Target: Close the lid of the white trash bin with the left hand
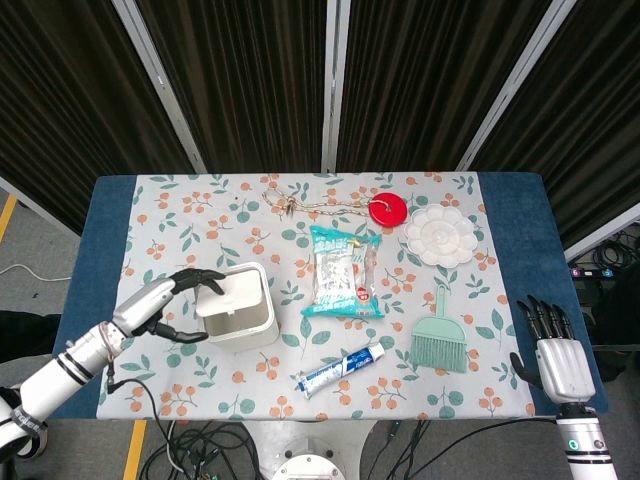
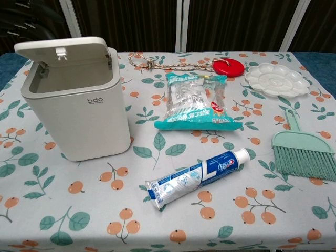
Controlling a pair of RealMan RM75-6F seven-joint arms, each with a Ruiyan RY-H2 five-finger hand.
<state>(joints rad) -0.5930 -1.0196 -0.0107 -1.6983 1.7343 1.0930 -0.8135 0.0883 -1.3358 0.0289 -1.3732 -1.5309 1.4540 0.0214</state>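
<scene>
The place looked like a robot test lab, not a home: black pleated curtains [image 1: 250, 80] hung on bare aluminium frame posts [image 1: 337, 80] behind the worktop [image 1: 110, 200], which wore a leaf-and-fruit printed cloth [image 1: 200, 210], and loose black cables [image 1: 210, 450] trailed over the grey floor [image 1: 40, 240] below.

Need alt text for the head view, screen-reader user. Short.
Overhead view of a floral-clothed table: the robot's left hand is at the white trash bin, whose lid is tipped halfway shut. To the right lie a snack bag, toothpaste tube and green brush; the right hand idles over the table's right edge.
</scene>
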